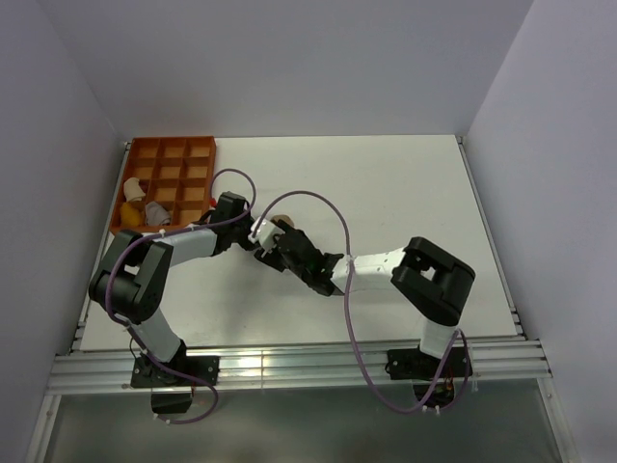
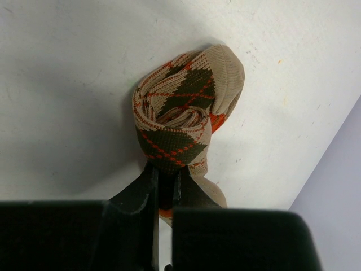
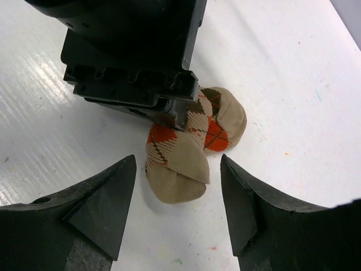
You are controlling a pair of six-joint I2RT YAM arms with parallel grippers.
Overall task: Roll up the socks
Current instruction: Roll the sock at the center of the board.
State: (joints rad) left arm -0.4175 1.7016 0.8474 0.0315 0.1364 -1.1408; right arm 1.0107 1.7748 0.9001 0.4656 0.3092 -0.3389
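The left gripper (image 2: 163, 182) is closed tight on one end of the argyle sock (image 2: 180, 113). The sock is rolled into a loose bundle and rests on the white table (image 1: 405, 183), about in the middle. The right gripper (image 3: 177, 164) is partly open and holds nothing. Its 2 fingers (image 3: 107, 203) stand on either side of the bundle, near it but not touching. An orange tray (image 1: 174, 145) sits at the far left corner of the table.
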